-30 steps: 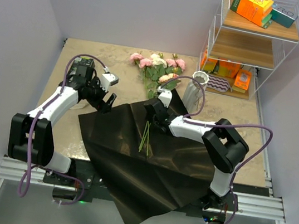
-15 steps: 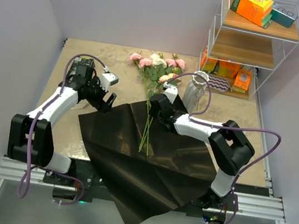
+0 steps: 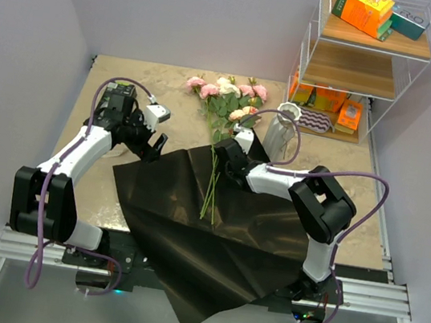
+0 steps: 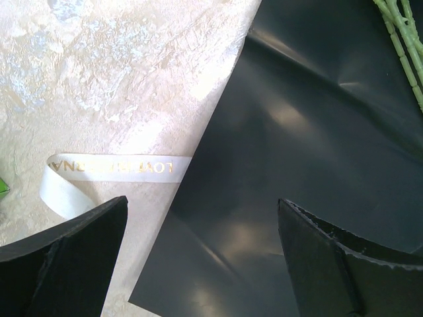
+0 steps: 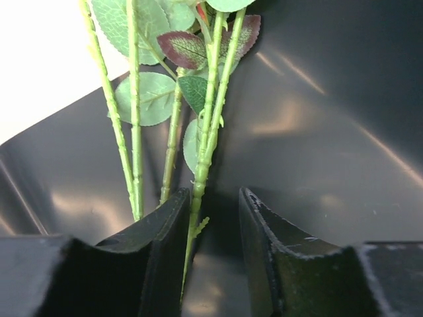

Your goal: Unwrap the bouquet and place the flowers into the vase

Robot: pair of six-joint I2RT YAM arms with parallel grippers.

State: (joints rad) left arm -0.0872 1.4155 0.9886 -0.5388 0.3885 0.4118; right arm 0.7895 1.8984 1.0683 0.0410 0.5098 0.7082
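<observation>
Top external shows me the flowers (image 3: 225, 110) lying loose: stems on the black paper sheet (image 3: 211, 242), blooms past its far edge on the worktop (image 3: 128, 92). The vase (image 3: 283, 129) stands upright at the sheet's far right corner, a cable (image 3: 275, 114) crossing in front of it. My right claw (image 3: 222, 160) sits half spread over the sheet, one stem between its fingers, unpinched. My left claw (image 3: 153, 146) hangs wide open at the sheet's left edge, above a white ribbon (image 4: 112, 166) running under it.

vase (image 3: 284, 135): white, ribbed, upright | flowers (image 3: 226, 102): pink, peach and cream roses on long green stems, lying flat just left of vase, stem ends on black paper sheet (image 3: 212, 238) | black paper sheet: unwrapped, spread open, far corner near vase
</observation>
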